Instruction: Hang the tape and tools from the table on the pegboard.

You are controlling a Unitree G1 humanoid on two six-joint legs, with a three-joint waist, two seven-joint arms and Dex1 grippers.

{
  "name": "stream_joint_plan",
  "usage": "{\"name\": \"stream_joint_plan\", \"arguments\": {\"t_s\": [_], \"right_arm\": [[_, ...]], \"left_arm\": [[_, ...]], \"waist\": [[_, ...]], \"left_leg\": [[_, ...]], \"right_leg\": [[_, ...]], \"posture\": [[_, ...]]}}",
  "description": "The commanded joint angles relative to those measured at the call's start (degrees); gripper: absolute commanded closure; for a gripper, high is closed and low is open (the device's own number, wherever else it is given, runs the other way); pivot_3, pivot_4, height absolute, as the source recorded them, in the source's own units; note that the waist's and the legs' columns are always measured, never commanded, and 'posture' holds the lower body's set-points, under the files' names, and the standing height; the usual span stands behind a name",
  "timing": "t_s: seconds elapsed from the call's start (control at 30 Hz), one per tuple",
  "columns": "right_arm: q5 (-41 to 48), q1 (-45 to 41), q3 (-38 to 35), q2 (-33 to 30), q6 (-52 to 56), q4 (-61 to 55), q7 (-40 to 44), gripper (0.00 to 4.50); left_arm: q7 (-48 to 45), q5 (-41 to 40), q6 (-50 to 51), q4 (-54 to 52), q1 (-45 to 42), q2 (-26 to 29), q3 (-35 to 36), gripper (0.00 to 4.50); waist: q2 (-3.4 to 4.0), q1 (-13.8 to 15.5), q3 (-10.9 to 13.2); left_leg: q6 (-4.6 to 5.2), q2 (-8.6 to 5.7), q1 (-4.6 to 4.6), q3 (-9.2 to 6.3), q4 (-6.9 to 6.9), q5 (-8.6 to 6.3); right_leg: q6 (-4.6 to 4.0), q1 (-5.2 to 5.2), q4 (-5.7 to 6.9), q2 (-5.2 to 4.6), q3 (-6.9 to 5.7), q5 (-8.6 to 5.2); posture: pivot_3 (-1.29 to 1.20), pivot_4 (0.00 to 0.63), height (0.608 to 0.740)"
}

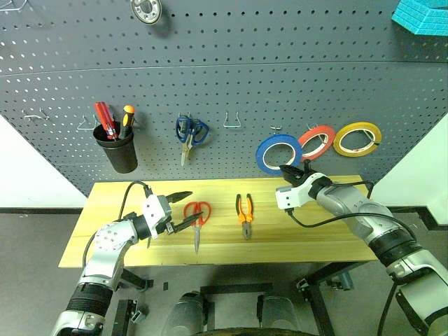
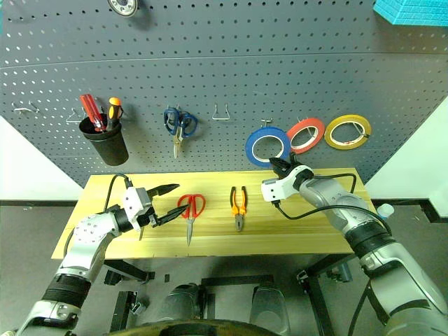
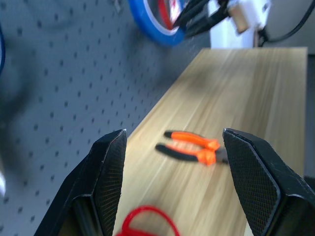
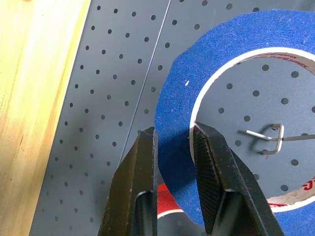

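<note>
My right gripper (image 1: 290, 170) is shut on the rim of the blue tape (image 1: 278, 153) and holds it up against the pegboard (image 1: 231, 77). In the right wrist view the fingers (image 4: 206, 162) pinch the tape (image 4: 216, 59), and a metal hook (image 4: 275, 140) shows through the ring's hole. Whether the ring rests on that hook I cannot tell. My left gripper (image 1: 192, 207) is open and level well above the table (image 1: 315, 234), beside the red-handled scissors (image 1: 204, 208). The orange-and-black pliers (image 1: 244, 213) lie mid-table, and also show past the left fingers (image 3: 194, 147).
A black cup (image 1: 117, 150) with red and orange-topped screwdrivers hangs at the left of the board. Blue-handled scissors (image 1: 189, 133) hang beside it, then an empty hook (image 1: 232, 122). A red roll (image 1: 316, 140) and a yellow roll (image 1: 357, 138) hang right of the blue tape.
</note>
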Motion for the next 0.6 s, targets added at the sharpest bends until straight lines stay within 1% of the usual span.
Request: {"name": "stream_joint_plan", "arguments": {"t_s": [0.03, 0.23, 0.37, 0.6], "right_arm": [[0.2, -0.1, -1.5, -1.1, -0.5, -1.8, -0.9, 3.82], [-2.1, 4.5, -1.3, -2.0, -0.7, -5.4, -4.7, 3.82], [-3.7, 7.3, -2.6, -1.8, 0.4, -8.2, -8.9, 3.82], [-5.1, 6.9, -4.5, -2.0, 1.0, -12.4, -13.8, 3.82]], "left_arm": [[-0.9, -1.9, 0.2, -2.6, -0.1, 0.5, 1.0, 1.26], [-1.7, -3.9, 0.2, -4.2, 0.4, 0.3, 1.8, 1.26], [-2.8, -8.5, 0.5, -5.9, 0.6, -0.7, 3.5, 1.26], [-3.1, -11.1, 2.4, -6.1, 0.3, -0.5, 5.2, 1.26]], "waist": [[0.0, 0.0, 0.0], [0.01, 0.1, 0.0], [0.01, 0.0, 0.0], [0.01, 0.0, 0.0]], "left_leg": [[0.0, 0.0, 0.01, 0.0, 0.01, 0.0], [0.0, 0.0, -0.01, 0.02, 0.0, 0.0], [0.0, 0.0, -0.01, 0.07, 0.0, 0.0], [0.0, 0.01, 0.01, 0.1, 0.08, 0.0]], "right_leg": [[-0.01, 0.0, 0.01, 0.0, 0.01, 0.0], [-0.01, -0.01, 0.0, 0.0, 0.03, 0.0], [-0.01, -0.06, 0.01, 0.0, 0.08, 0.0], [-0.08, -0.04, 0.03, 0.0, 0.14, 0.0]], "posture": [[-0.07, 0.039, 0.74], [-0.07, 0.042, 0.74], [-0.07, 0.043, 0.74], [-0.08, 0.042, 0.74]]}}
